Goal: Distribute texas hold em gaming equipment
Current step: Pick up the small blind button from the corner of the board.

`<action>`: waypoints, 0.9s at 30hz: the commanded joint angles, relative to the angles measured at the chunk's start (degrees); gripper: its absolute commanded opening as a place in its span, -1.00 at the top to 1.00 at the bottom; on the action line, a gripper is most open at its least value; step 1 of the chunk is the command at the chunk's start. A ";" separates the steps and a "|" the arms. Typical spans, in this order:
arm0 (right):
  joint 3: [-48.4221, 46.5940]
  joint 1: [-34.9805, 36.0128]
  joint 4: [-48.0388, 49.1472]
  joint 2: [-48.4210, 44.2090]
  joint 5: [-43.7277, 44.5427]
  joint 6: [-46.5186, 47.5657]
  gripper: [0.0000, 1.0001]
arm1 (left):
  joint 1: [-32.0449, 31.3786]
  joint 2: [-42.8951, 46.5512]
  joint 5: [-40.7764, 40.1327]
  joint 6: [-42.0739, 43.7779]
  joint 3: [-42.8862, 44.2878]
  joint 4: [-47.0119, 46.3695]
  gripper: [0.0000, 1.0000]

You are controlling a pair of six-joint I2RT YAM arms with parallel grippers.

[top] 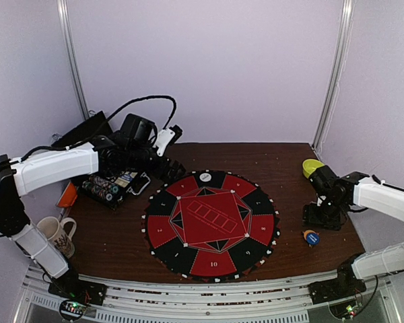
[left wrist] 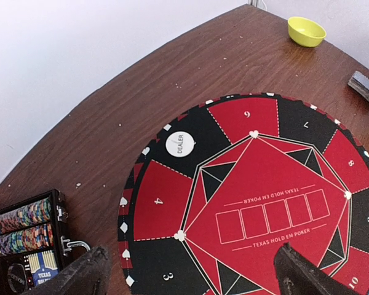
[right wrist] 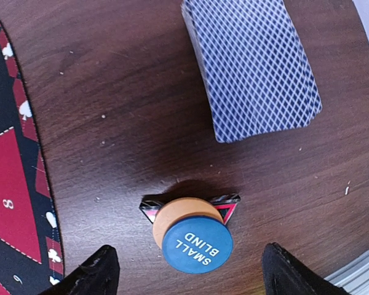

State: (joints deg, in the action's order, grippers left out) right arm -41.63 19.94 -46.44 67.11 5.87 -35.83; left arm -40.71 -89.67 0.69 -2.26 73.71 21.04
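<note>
R gripper [right wrist: 194, 276], jaws apart & empty, hangs over the SMALL BLIND button [right wrist: 197, 241] atop an orange disc [right wrist: 175, 214], centred btwn its fingers, card deck [right wrist: 252, 67] just beyond; L gripper [left wrist: 190, 279], jaws also apart, sits well away over the mat [left wrist: 264, 123].

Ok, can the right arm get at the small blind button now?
Probably yes: the jaws of the right arm hang open over the small blind button, nothing between; the card deck lies apart.

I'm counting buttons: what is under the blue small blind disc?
An orange disc sits directly under the blue small blind disc. Beneath both, a red-and-black piece shows only two corners; the rest of it is covered.
</note>
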 commanded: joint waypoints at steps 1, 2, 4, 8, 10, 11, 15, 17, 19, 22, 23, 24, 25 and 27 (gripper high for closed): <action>2.74 -0.83 0.02 -2.02 -0.39 -3.54 -0.61 | -0.10 1.36 0.26 1.34 0.19 -1.75 -0.91; 3.33 -1.01 0.09 -2.25 -0.74 -3.73 -0.60 | -0.09 1.48 0.54 1.36 0.16 -1.52 -0.91; 3.88 -1.13 0.22 -2.54 -0.93 -4.50 -0.60 | -0.09 1.96 1.05 1.30 -0.24 -1.43 -0.92; 5.03 -1.58 1.28 -2.25 -0.90 -6.93 -0.62 | -0.08 3.42 1.21 0.97 -1.62 -1.39 -0.92; 6.24 -1.66 2.66 -1.85 -2.48 -7.77 -0.60 | -0.08 4.12 0.96 0.85 -2.25 -1.49 -0.92; 6.56 -1.66 2.74 -1.57 -2.71 -8.13 -0.58 | -0.07 4.42 0.81 0.82 -2.52 -1.44 -0.92; 7.31 -1.66 2.51 -2.28 -0.77 -9.10 -0.45 | -0.12 5.02 0.55 0.88 -3.45 -1.43 -0.93; 7.78 -1.71 3.29 -2.76 -0.43 -9.50 -0.32 | -0.10 5.12 0.48 1.13 -3.64 -1.50 -0.93; 8.05 -1.71 4.16 -2.46 -0.73 -9.65 -0.30 | -0.12 4.99 0.26 1.52 -3.73 -1.47 -0.93; 8.25 -1.68 4.65 -1.25 -1.74 -9.63 -0.30 | -0.11 4.69 -0.16 1.90 -3.59 -1.41 -0.93; 8.27 -1.67 4.80 -0.98 -1.93 -9.61 -0.30 | -0.12 4.65 -0.20 1.95 -3.50 -1.36 -0.93; 8.31 -1.67 5.06 -0.94 -1.98 -9.58 -0.30 | -0.08 4.52 -0.12 1.99 -3.42 -1.37 -0.93; 8.27 -1.66 5.33 -0.93 -2.06 -9.60 -0.30 | -0.07 4.46 -0.08 2.08 -3.36 -1.42 -0.93; 8.37 -1.67 5.95 -0.95 -2.13 -9.83 -0.31 | -0.10 4.29 -0.12 2.24 -3.31 -1.44 -0.92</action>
State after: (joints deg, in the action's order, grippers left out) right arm -34.11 18.50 -41.36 65.93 3.75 -44.60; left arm -40.71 -85.71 0.97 -1.10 70.39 21.12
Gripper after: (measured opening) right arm 0.652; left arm 0.962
